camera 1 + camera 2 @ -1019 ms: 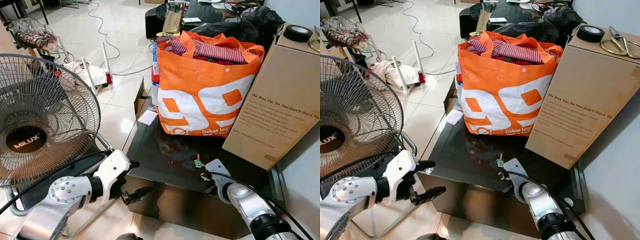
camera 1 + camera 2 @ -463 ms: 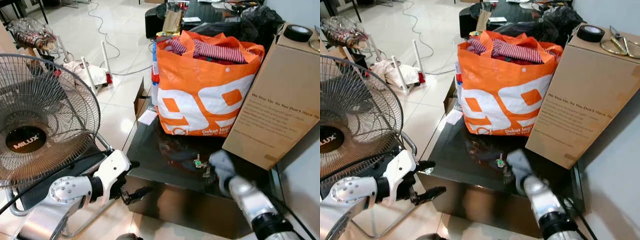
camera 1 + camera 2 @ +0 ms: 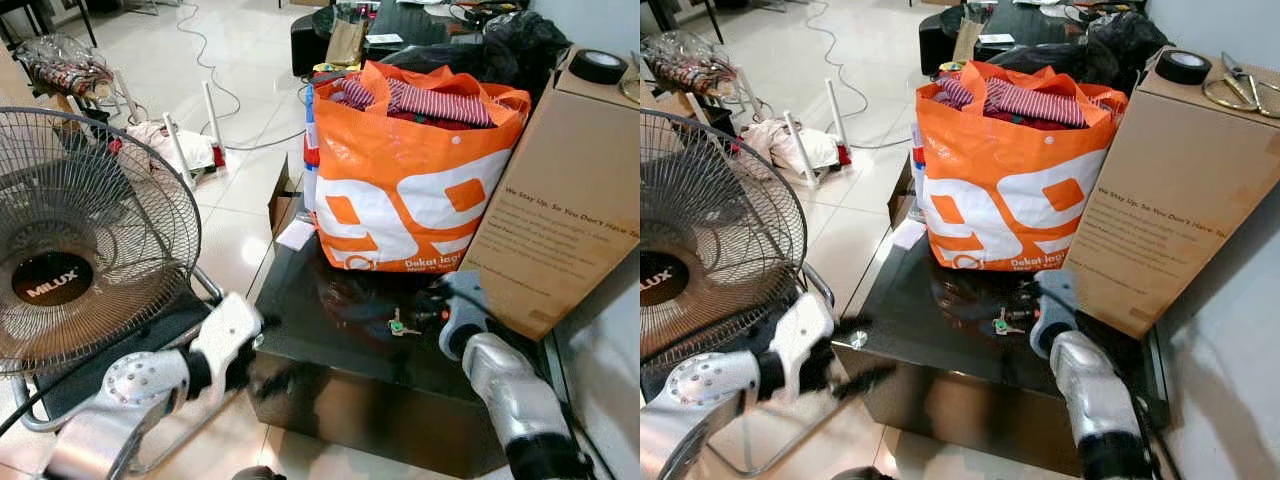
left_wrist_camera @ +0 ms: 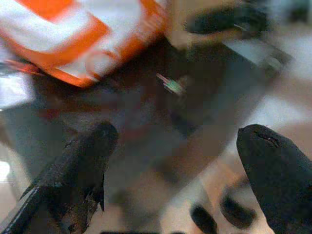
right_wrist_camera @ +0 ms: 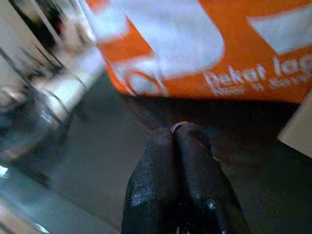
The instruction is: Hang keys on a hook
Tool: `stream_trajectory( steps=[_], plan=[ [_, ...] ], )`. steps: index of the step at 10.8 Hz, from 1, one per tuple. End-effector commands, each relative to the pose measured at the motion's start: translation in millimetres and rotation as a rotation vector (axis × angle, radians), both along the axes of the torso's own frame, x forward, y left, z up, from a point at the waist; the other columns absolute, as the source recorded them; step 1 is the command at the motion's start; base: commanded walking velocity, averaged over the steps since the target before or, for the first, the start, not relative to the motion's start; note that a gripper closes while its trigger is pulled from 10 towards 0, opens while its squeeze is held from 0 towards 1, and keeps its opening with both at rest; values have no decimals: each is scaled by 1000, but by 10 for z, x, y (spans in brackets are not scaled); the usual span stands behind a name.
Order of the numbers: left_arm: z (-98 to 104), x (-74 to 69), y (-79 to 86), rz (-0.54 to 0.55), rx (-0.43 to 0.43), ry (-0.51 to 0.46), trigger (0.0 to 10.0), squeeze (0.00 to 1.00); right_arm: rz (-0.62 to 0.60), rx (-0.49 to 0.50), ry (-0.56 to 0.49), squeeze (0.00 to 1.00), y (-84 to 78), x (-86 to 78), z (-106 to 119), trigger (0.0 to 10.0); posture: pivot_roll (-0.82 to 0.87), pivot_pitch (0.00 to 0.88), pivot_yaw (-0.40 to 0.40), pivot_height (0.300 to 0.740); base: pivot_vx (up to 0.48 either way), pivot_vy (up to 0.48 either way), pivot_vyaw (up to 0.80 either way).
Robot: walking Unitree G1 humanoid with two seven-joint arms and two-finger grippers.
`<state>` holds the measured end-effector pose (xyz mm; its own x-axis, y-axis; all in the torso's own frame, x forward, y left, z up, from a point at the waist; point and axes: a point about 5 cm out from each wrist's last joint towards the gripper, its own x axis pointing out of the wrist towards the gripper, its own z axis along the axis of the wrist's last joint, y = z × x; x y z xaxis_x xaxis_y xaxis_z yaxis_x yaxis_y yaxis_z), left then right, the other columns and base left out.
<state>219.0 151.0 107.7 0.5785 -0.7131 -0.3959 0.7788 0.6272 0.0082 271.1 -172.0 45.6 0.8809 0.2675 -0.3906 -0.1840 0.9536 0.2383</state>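
I'm still at the pickup: keys (image 3: 400, 326) lie on the black table (image 3: 300, 300) before the orange bag (image 3: 400, 190), my right gripper (image 5: 178, 134) pinched shut just beside them, needing to open first

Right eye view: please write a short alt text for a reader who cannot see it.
A small bunch of keys lies on a dark glass table, with the robot's right gripper just beside it. Behind stand an orange bag of clothes and a cardboard box; a fan stands at the left.
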Motion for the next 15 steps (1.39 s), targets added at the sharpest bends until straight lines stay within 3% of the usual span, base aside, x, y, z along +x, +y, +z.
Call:
stream_trajectory(
  steps=[1,3,5,7,8,10,11,12,15],
  plan=[
    [74,109,49,79,-9,-61,10000,0,6,68,-45,0,-1,-3,114,0,-47,0,18,740,0,0,0],
    [230,341,104,350,7,-235,10000,0,-8,140,-156,0,38,-157,478,0,-65,0,50,740,0,0,0],
    [345,421,80,450,15,-338,10000,0,-110,83,-227,0,51,-195,695,0,-60,0,63,740,0,0,0],
    [428,491,64,503,43,-401,10000,0,-215,78,-308,0,51,-177,869,4902,-53,0,60,740,0,0,0],
    [407,535,54,531,56,-408,10000,0,-248,118,-306,0,57,-151,861,10000,-39,0,52,740,0,0,0],
    [383,568,35,579,55,-421,10000,0,-260,94,-326,0,121,-30,881,10000,-22,0,38,740,0,0,0],
    [407,554,88,592,62,-439,10000,0,-305,40,-374,0,63,20,900,10000,-3,0,20,740,0,0,0],
    [418,533,129,608,63,-460,10000,0,-276,74,-313,0,65,34,834,10000,11,0,1,740,0,0,0],
    [407,492,186,652,69,-479,10000,0,-174,-19,-323,0,187,99,786,10000,47,0,-47,740,0,0,0]
  ],
)
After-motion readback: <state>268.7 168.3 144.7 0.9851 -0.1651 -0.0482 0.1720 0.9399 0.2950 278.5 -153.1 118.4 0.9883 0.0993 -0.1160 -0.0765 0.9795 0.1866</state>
